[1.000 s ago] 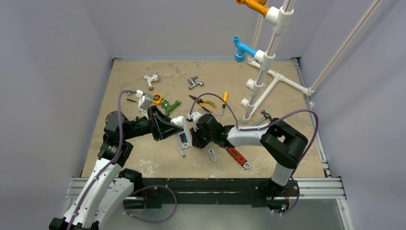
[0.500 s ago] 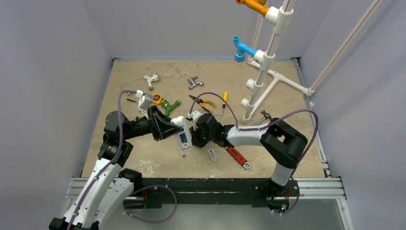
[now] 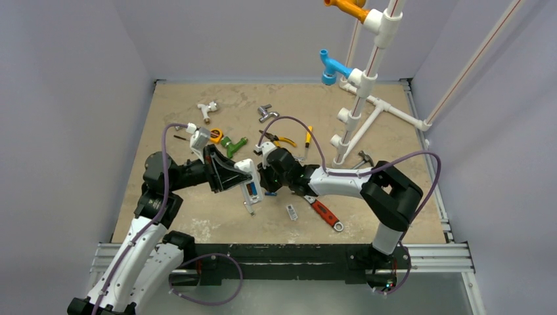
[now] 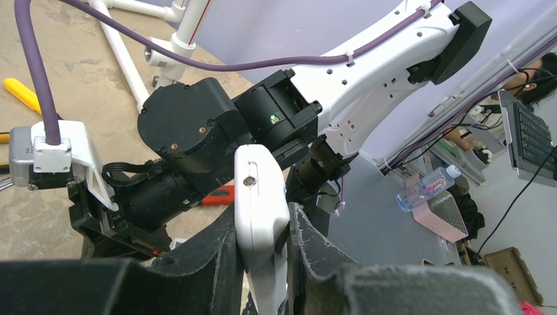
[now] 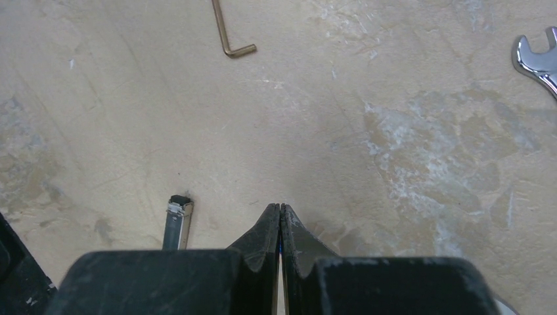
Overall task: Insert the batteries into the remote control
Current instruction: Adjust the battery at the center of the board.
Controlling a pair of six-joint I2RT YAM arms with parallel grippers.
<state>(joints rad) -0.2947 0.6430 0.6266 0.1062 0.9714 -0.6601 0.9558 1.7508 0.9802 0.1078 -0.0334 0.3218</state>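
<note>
My left gripper [image 4: 261, 216] is shut on the remote control [image 4: 258, 190], a white slab seen edge-on between the two black fingers. From above, the remote control [image 3: 251, 184] is held over the middle of the table with its back open. A blue strip, one battery [image 3: 251, 190], shows in the recess. My right arm's wrist [image 3: 284, 172] hangs just right of the remote. My right gripper [image 5: 280, 209] is shut, tips pressed together a little above the bare table, with nothing clearly held.
A red-handled wrench [image 3: 325, 214] and a small silvery piece [image 3: 291, 212] lie near the front. Pliers [image 3: 282, 140], a green fitting [image 3: 234, 146], metal taps and a white pipe frame [image 3: 358, 121] stand farther back. An allen key [image 5: 231, 36] lies beyond my right gripper.
My right arm's wrist has drawn slightly back and up beside the remote, and its cable arcs higher. The left arm and the remote have not moved.
</note>
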